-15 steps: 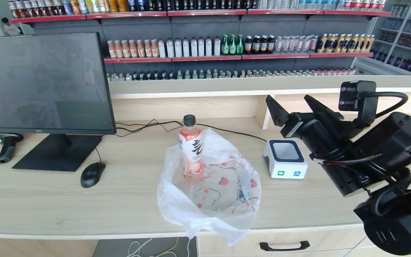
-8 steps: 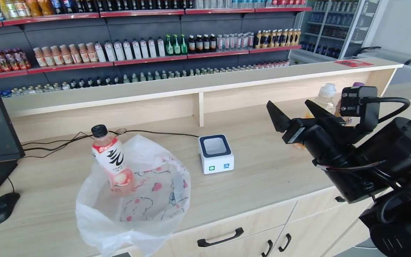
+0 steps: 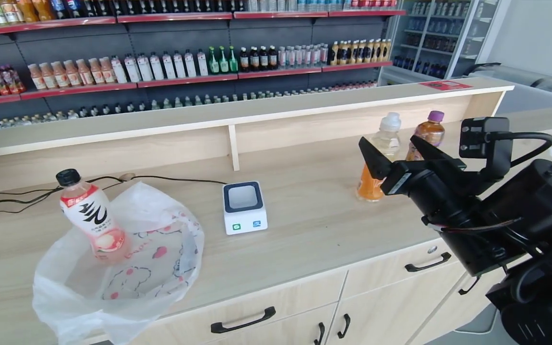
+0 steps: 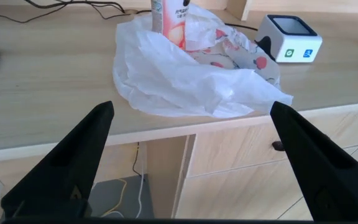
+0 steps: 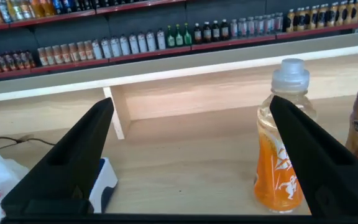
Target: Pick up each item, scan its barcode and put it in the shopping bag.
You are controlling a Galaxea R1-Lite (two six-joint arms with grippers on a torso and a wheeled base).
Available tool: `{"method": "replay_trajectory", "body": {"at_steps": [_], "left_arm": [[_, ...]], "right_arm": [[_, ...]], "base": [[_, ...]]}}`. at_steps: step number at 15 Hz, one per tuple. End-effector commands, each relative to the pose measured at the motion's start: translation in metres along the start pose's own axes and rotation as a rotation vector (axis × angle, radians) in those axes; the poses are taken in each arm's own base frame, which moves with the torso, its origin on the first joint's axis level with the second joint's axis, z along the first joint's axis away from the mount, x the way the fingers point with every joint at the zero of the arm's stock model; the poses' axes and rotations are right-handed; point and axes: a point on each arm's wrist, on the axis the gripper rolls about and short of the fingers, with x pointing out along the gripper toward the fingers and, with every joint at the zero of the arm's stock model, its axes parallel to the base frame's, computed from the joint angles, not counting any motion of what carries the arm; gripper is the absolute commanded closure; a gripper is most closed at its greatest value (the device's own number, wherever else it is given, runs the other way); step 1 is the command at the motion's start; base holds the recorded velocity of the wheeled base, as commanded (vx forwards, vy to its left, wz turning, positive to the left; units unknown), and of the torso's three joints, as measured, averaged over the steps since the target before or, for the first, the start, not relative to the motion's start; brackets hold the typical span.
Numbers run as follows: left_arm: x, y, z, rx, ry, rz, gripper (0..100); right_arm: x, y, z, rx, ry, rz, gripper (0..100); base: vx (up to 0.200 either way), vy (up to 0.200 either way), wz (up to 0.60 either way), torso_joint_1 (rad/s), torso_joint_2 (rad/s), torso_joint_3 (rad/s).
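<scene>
Right gripper point(image 3: 387, 143): my fingers are spread wide with nothing held. It hangs above the right part of the counter point(image 3: 304, 225).

Left gripper point(image 4: 192, 109): fingers also spread wide, nothing held. It sits low in front of the counter edge, facing the shopping bag.

Item 1: orange drink bottle point(image 3: 368, 187), white cap, upright on the counter. It stands just ahead of my right gripper, nearer one finger than the other. I cannot tell any contact.

Item 2: brown drink bottle point(image 3: 428, 132), purple cap, upright just beside item 1, on the side away from the scanner.

Item 3: pink bottle point(image 3: 91, 218), black cap, standing tilted inside the shopping bag point(image 3: 65, 287), well apart from my right gripper.

Shopping bag: thin white plastic with a red print, mouth open, on the left part of the counter at its front edge.

Scanner point(image 3: 244, 207): white box with a dark-framed window, between the bag and item 1.
</scene>
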Motion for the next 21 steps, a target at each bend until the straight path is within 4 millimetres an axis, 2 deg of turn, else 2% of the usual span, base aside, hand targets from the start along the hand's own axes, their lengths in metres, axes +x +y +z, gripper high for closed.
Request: {"method": "replay_trajectory", "body": {"at_steps": [1, 4, 12, 15, 19, 21], "left_arm": [[0.000, 0.000, 0.000, 0.000, -0.001, 0.000, 0], [0.000, 0.000, 0.000, 0.000, 0.000, 0.000, 0], [0.000, 0.000, 0.000, 0.000, -0.001, 0.000, 0], [0.000, 0.000, 0.000, 0.000, 0.000, 0.000, 0], [0.000, 0.000, 0.000, 0.004, -0.001, 0.000, 0], [0.000, 0.000, 0.000, 0.003, -0.001, 0.000, 0]], "right_arm": [[0.000, 0.001, -0.002, -0.002, 0.006, 0.002, 0], [0.000, 0.001, -0.001, -0.001, 0.003, 0.002, 0], [-0.006, 0.002, -0.006, -0.006, 0.030, 0.009, 0], [-0.022, 0.014, -0.016, -0.007, 0.096, 0.065, 0], [-0.033, 0.011, -0.028, -0.027, 0.161, 0.068, 0], [-0.041, 0.019, -0.032, -0.026, 0.191, 0.104, 0]], "base": [[0.000, -0.200, 0.60, 0.002, 0.01, 0.002], [0.000, -0.200, 0.60, 0.004, 0.00, 0.004], [0.000, -0.200, 0.00, 0.002, 0.00, 0.001], [0.000, -0.200, 0.00, 0.005, 0.00, 0.004], [0.000, -0.200, 0.00, 0.000, 0.00, 0.002], [0.100, 0.000, 0.00, 0.001, 0.00, 0.001]]}}
